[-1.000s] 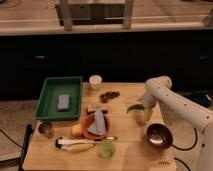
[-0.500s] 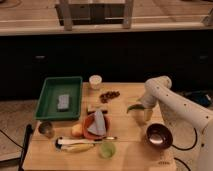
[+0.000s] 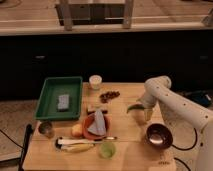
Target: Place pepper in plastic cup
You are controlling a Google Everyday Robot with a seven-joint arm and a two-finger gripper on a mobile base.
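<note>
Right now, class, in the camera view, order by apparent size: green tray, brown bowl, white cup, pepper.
1. green tray
2. brown bowl
3. white cup and pepper look alike, unranked.
The gripper sits beside the pepper.

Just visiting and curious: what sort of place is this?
Probably a mock kitchen: wooden table with bowl, banana and green tray, counter behind. The gripper is over the table, beside the pepper.
</note>
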